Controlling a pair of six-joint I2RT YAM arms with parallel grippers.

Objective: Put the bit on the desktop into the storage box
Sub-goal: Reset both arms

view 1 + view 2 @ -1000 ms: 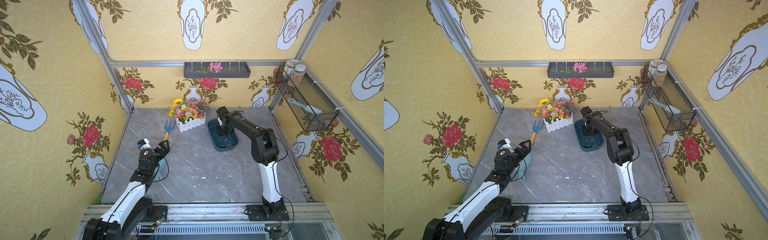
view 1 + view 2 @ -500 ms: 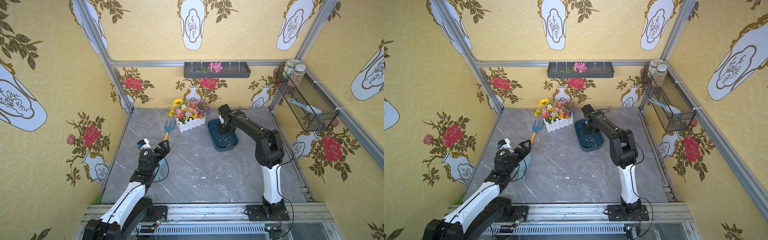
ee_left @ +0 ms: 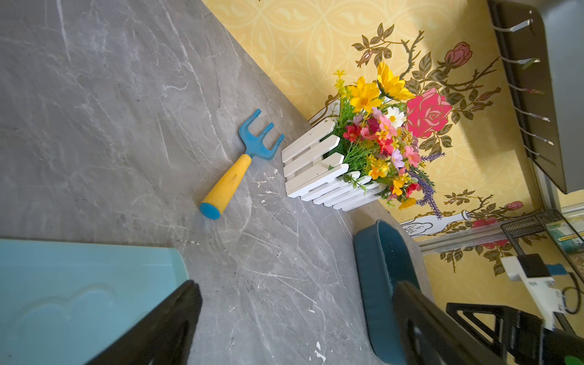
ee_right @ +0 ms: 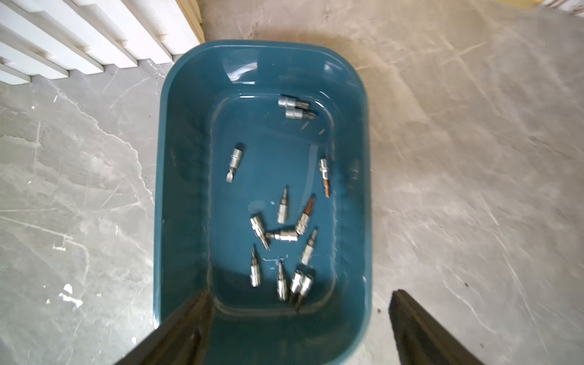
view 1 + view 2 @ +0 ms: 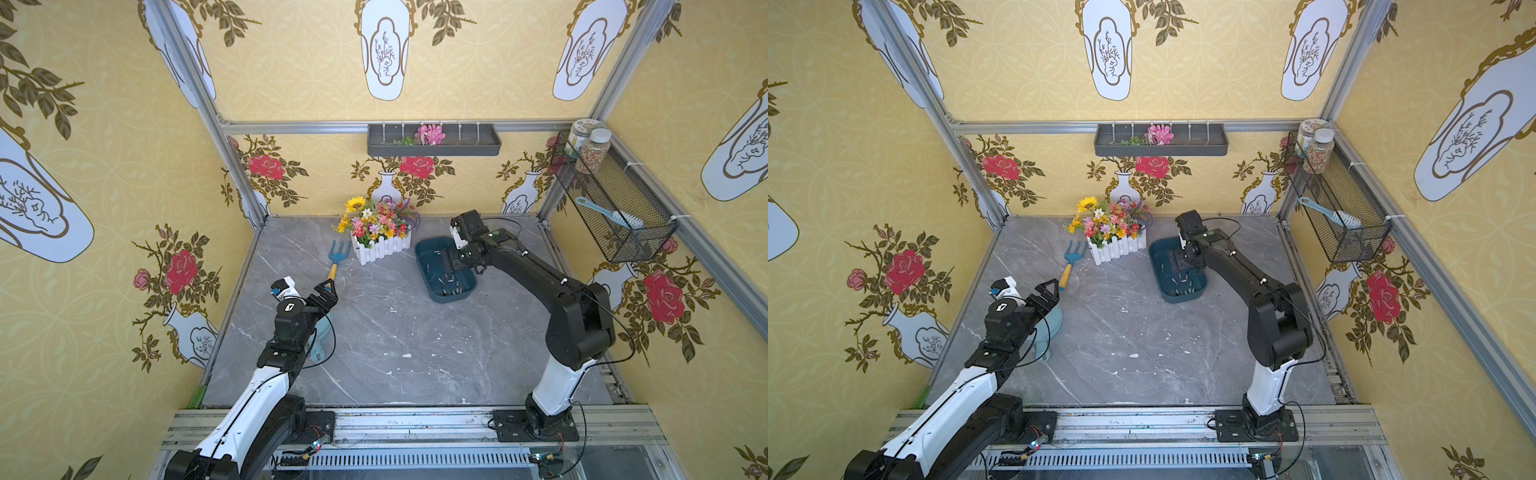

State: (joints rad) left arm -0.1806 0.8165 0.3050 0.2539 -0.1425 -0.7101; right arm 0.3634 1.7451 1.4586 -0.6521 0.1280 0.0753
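Observation:
The dark teal storage box [image 5: 424, 248] [image 5: 1158, 249] [image 4: 183, 164] stands on the grey desktop [image 5: 395, 324] at the back, right of the flowers. Several silver bits [image 4: 282, 235] [image 5: 451, 286] lie loose on its floor. My right gripper [image 5: 449, 264] [image 5: 1177, 259] [image 4: 300, 295] hangs open over the box's near half, nothing between its fingers [image 4: 189, 319]. My left gripper [image 5: 326, 293] [image 5: 1048, 291] [image 3: 297, 286] hovers open and empty at the left of the desktop. On the bare desktop I see only small pale flecks; I cannot tell whether any is a bit.
A pale blue scoop [image 5: 322, 336] [image 3: 79, 284] lies under my left wrist. A blue and yellow hand fork [image 5: 338, 257] lies beside a white fence planter of flowers [image 5: 380, 232]. A grey tray [image 5: 432, 139] hangs on the back wall, a wire basket [image 5: 611, 203] on the right wall.
My right gripper went from nearly shut to wide open above the storage box, its wrist shifting slightly toward the right wall. My left arm has not moved.

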